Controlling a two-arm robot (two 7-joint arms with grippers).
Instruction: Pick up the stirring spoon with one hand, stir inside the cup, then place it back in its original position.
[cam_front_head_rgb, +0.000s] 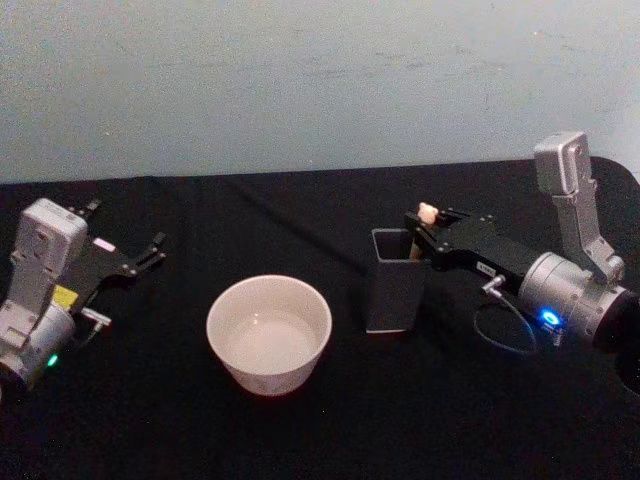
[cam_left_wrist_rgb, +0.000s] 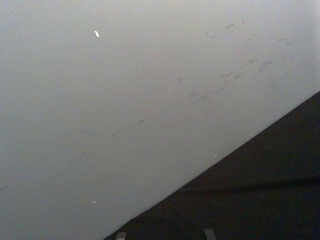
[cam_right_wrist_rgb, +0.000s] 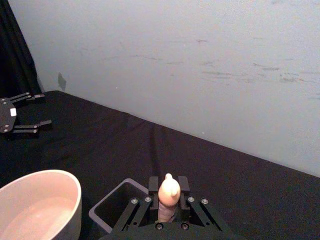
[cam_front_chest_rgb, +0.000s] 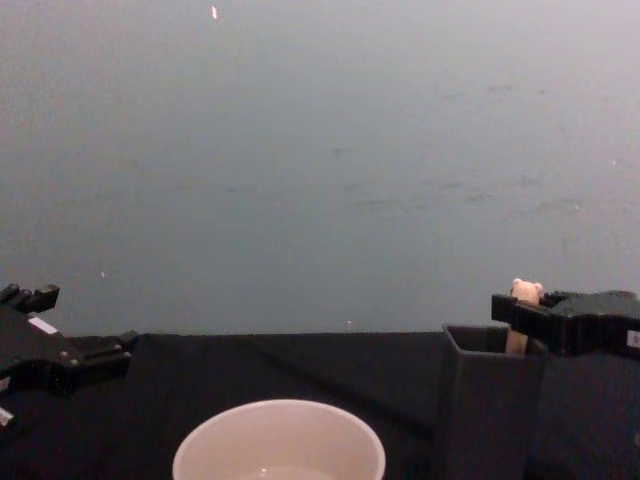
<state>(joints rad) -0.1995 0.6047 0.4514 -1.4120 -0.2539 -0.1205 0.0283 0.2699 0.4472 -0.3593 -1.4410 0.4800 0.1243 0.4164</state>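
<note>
The stirring spoon (cam_front_head_rgb: 427, 213) stands upright in the dark grey square holder (cam_front_head_rgb: 392, 290), right of the table's middle. Just its cream handle and bear head (cam_right_wrist_rgb: 168, 192) rise above the rim; stem and bowl are hidden inside. My right gripper (cam_front_head_rgb: 424, 232) reaches in from the right and is shut on the handle just below the bear head, with a finger (cam_right_wrist_rgb: 183, 184) on each side. The cream-white cup (cam_front_head_rgb: 268, 333) sits left of the holder and a little nearer me, apart from it. Far left, my left gripper (cam_front_head_rgb: 122, 228) rests open above the table, holding nothing.
A black cloth (cam_front_head_rgb: 320, 430) covers the table and a pale wall (cam_front_head_rgb: 320, 80) rises right behind it. The cloth's back edge runs well behind the holder. Bare cloth lies between the cup and the left arm, and in front of the cup.
</note>
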